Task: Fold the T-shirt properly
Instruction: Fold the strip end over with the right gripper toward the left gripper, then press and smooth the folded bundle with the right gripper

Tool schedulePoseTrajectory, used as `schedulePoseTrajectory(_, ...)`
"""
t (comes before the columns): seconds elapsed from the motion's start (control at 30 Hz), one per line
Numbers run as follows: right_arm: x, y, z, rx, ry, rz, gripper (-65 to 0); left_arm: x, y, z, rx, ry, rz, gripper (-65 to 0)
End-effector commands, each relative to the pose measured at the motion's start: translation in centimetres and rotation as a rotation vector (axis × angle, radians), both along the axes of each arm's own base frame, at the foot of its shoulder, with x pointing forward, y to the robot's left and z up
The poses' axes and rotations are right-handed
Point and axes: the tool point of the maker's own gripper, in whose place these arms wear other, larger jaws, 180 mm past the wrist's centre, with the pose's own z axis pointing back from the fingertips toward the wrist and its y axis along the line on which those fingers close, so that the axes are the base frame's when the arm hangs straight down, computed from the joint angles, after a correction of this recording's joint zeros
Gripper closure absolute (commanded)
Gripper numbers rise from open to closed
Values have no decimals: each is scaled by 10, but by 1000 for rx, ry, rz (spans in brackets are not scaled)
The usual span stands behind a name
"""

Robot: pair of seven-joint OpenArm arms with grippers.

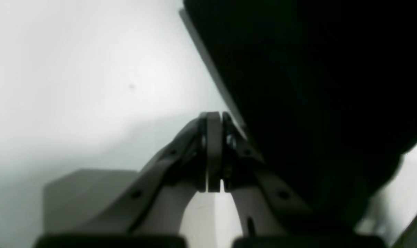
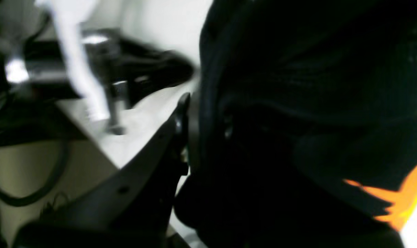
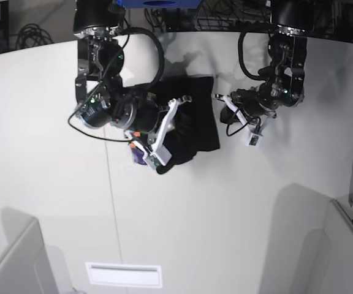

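Note:
The black T-shirt (image 3: 192, 116) lies bunched on the white table (image 3: 225, 214) at the back middle. A bit of its purple print (image 3: 138, 157) shows at its lower left. My right gripper (image 3: 169, 138) is shut on the shirt's middle part. In the right wrist view black cloth (image 2: 298, 103) fills the jaws and an orange patch of print (image 2: 401, 196) shows. My left gripper (image 3: 233, 122) is shut and empty, just right of the shirt's right edge. In the left wrist view its fingers (image 1: 213, 137) are pressed together beside the dark cloth (image 1: 315, 103).
Grey panels stand at the front left (image 3: 11, 263) and front right (image 3: 342, 245). A white slot (image 3: 123, 274) sits near the table's front edge. Cables and the arm bases (image 3: 164, 12) line the curved back edge.

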Motion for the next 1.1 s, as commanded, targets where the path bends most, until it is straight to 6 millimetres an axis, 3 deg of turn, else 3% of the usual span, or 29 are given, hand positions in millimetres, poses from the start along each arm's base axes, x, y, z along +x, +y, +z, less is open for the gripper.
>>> schedulePoseTrajectory(0.0,10,2,11,17,-46,-10,0,7,-6,12,-29,-43,-7,0)
schedulePoseTrajectory(0.23,9,-1,3,3,-22,-17,0,-11,15,12,26,-38,-22,0)
schedulePoseTrajectory(0.47,10,1,4,6,-30,-14,0,-51,97,37,138,-72,151,0)
schedulePoseTrajectory(0.67,12,3,-3,20,-20,-26,0,-87,134,37,210,-60,93,0)
schedulePoseTrajectory(0.8,10,4,-7,17,-3,-20,0,-96,157,39,244,-51,136,0)
schedulePoseTrajectory(0.9,10,4,-7,21,-4,-21,0,-100,171,33,250,-28,176,0)
schedulePoseTrajectory(1.07,11,4,-7,21,-6,-24,0,-103,169,27,239,-9,176,0)
